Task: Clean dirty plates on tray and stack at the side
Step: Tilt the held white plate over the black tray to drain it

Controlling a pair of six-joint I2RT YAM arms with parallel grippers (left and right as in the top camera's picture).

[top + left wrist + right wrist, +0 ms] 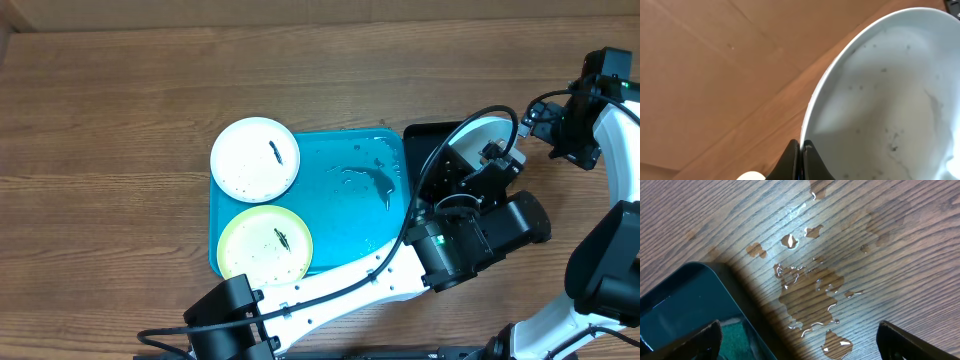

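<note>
My left gripper (801, 150) is pinched tight on the rim of the speckled pale blue-green round plastic plate (890, 90), holding it tilted over the narrow glossy black tray (425, 140). My right gripper (799, 330) hangs with its jaws spread wide and holds nothing, above a water puddle (810, 290) on the wooden worktop (120, 100). The smeared white round plate (255, 157) and the yellow-green round plate (265, 243) lie side by side on the left end of the large teal-blue rectangular plastic tray (345, 215).

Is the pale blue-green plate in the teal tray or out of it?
Out. The plate is pinched at its rim by the left gripper, over the black tray.
</note>
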